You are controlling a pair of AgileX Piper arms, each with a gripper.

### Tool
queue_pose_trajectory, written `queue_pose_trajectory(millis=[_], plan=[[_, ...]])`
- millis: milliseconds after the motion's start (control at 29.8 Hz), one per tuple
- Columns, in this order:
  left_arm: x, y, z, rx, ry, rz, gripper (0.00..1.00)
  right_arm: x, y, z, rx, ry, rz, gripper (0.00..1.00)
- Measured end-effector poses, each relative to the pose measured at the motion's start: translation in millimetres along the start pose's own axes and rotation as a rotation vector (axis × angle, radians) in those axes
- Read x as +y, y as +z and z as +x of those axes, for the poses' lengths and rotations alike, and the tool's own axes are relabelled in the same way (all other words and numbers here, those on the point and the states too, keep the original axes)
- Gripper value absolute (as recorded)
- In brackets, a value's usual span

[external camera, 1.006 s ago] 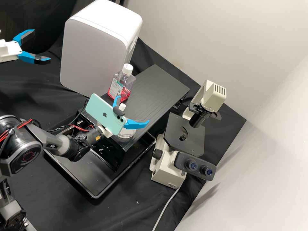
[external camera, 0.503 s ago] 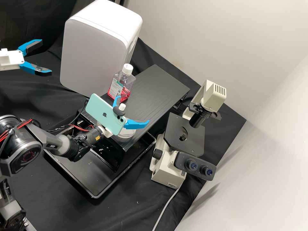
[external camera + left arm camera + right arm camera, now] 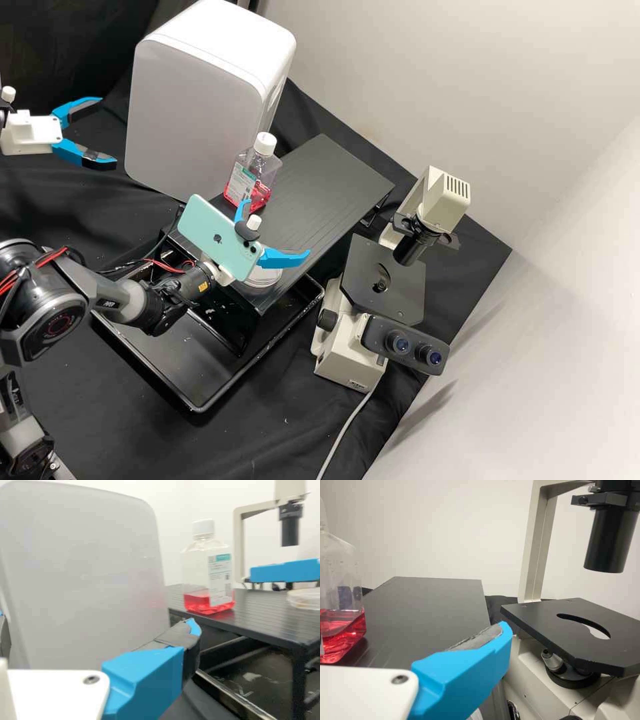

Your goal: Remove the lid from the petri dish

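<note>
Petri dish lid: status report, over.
Left gripper open, by white box. Right gripper open over petri dish, not gripping. Bottle stands apart.

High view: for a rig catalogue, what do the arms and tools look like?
Right arm: dark grey, round joint, red and black cables, mint-green phone at the wrist. Right tool and left tool: white bodies, each with two bright blue, dark-padded fingers.

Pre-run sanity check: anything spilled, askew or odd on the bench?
Only pale flecks on the black tray floor beneath the platform, like dried residue. The bottle stands upright, capped; no red liquid outside it.
</note>
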Motion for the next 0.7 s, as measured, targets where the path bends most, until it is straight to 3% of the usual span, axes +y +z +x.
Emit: queue_pose_trajectory(millis=[101, 235, 402, 637, 704], plan=[[-1.7, 1.9, 0.2, -0.020, -0.011, -0.014, 1.00, 0.0, 0.0, 0.0, 0.000, 0.000, 0.000, 1.00], [-4.0, 8.0, -0.3, -0.079, -0.032, 0.004, 1.00, 0.0, 0.0, 0.0, 0.000, 0.000, 0.000, 1.00], [-8.8, 20.8, -10.0, -0.191, -0.077, 0.053, 1.00, 0.0, 0.0, 0.0, 0.000, 0.000, 0.000, 1.00], [-12.6, 39.4, -23.6, -0.378, -0.129, 0.136, 1.00, 0.0, 0.0, 0.0, 0.000, 0.000, 0.000, 1.00], [-13.8, 41.9, -24.9, -0.410, -0.138, 0.150, 1.00, 0.0, 0.0, 0.0, 0.000, 0.000, 0.000, 1.00]])
